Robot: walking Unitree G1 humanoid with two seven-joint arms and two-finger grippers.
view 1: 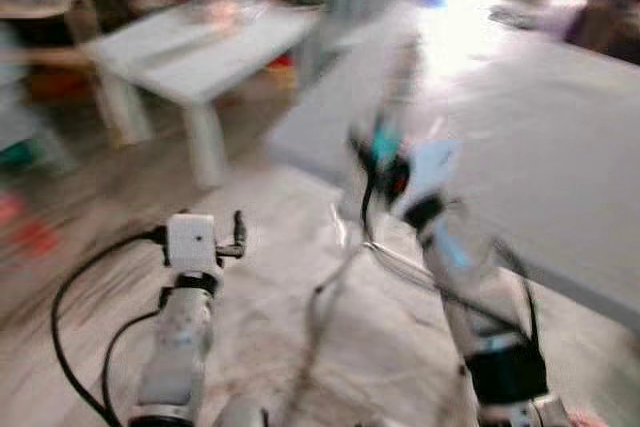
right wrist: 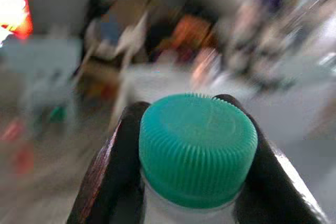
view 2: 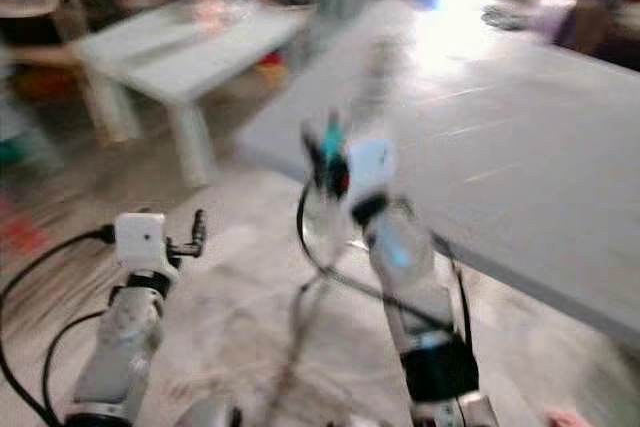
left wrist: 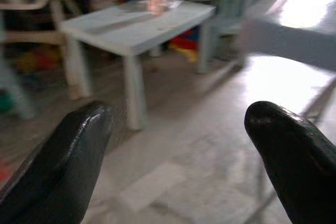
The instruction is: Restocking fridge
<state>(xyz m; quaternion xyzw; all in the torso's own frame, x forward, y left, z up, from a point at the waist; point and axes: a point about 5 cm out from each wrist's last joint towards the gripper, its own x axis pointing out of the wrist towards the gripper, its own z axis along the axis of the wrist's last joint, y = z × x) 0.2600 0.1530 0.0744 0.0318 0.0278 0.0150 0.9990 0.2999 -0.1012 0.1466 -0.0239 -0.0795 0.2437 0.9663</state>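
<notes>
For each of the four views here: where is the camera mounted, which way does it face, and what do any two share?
Left eye, head: down-forward at both arms, the right gripper, a small white table.
Right eye, head: same scene, left gripper low.
Left wrist: along open black fingers toward that table.
Right wrist: fingers clamp a bottle's teal cap.
Shared: eyes and left wrist see the table.

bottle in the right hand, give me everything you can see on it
The bottle has a teal screw cap with fine vertical ribbing and a flat top, plastic by the look, seated on a pale, whitish neck. The right hand is shut on it, one black finger pressed against each side just under the cap. In the head views, blurred by motion, the teal cap shows at the raised right hand, in front of a grey table's edge. The body and any label cannot be made out.
</notes>
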